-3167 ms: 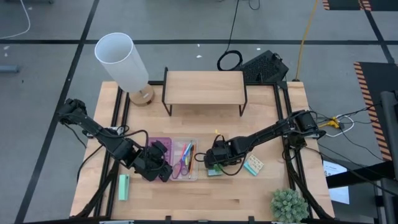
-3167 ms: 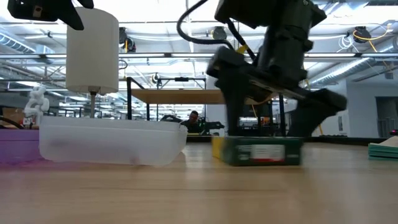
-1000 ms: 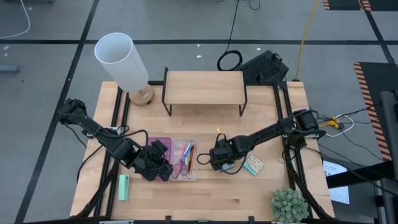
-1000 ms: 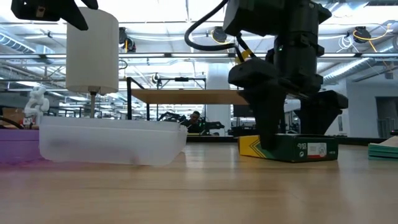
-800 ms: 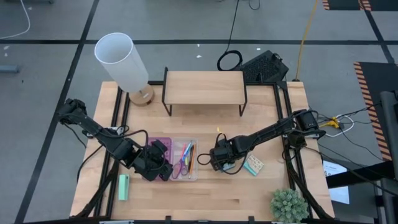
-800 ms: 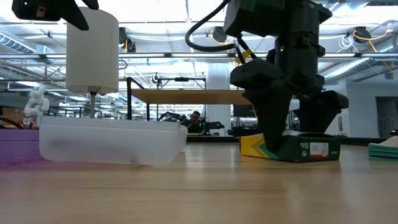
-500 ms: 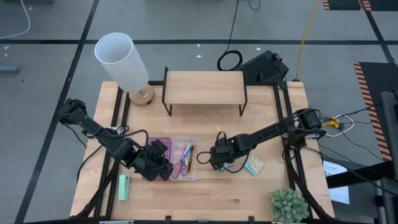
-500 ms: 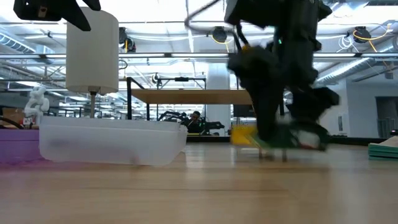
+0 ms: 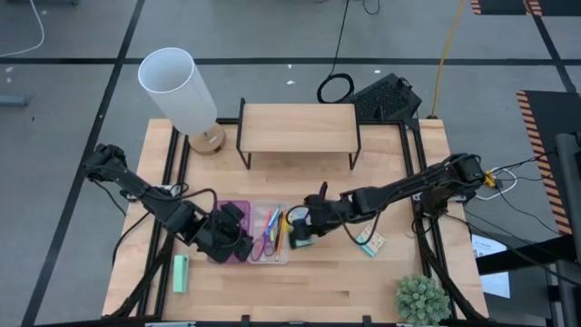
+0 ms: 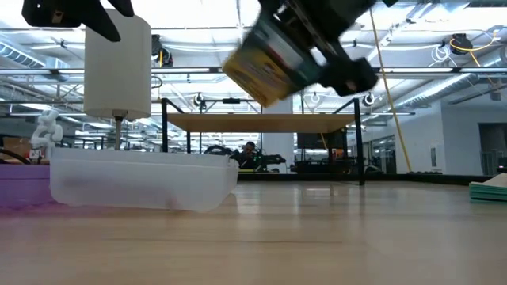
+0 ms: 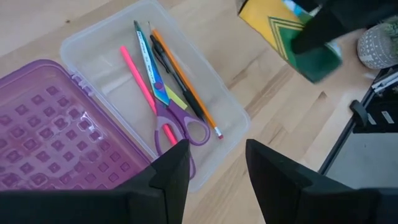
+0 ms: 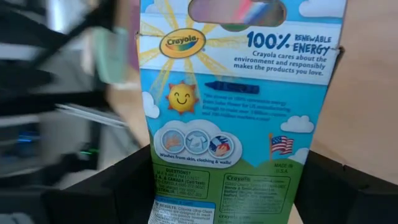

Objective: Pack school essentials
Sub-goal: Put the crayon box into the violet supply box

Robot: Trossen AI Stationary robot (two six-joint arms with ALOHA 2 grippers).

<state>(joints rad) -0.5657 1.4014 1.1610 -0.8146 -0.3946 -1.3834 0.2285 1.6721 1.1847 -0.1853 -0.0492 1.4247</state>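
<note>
I am seeing the right gripper [image 9: 306,226] clenched on the crayon packet [image 9: 300,231], holding it lifted clear of the bench [image 9: 300,286], just beside the right-hand edge of the clear half of the case [image 9: 270,233]. In the low view the packet [image 10: 273,57] is hanging tilted, well above the bench top and above the case's clear wall. The right wrist view is showing the packet's printed blue-and-green back [image 12: 233,118] sitting between that arm's two dark fingers.

The left gripper [image 9: 238,238] is resting over the purple studded half of the case [image 9: 234,211], near the bench's front-left part, and its fingers [image 11: 168,171] are standing apart with nothing between them. Inside the clear half I am seeing the purple scissors [image 11: 177,129], a pink pencil [image 11: 138,73], an orange pencil [image 11: 185,88] and a black pen [image 11: 176,83] lying side by side. The small teal-beige pad [image 9: 369,241] is lying on the bench, right of the right gripper. The mint-green block [image 9: 181,272] is lying near the front-left corner.
</note>
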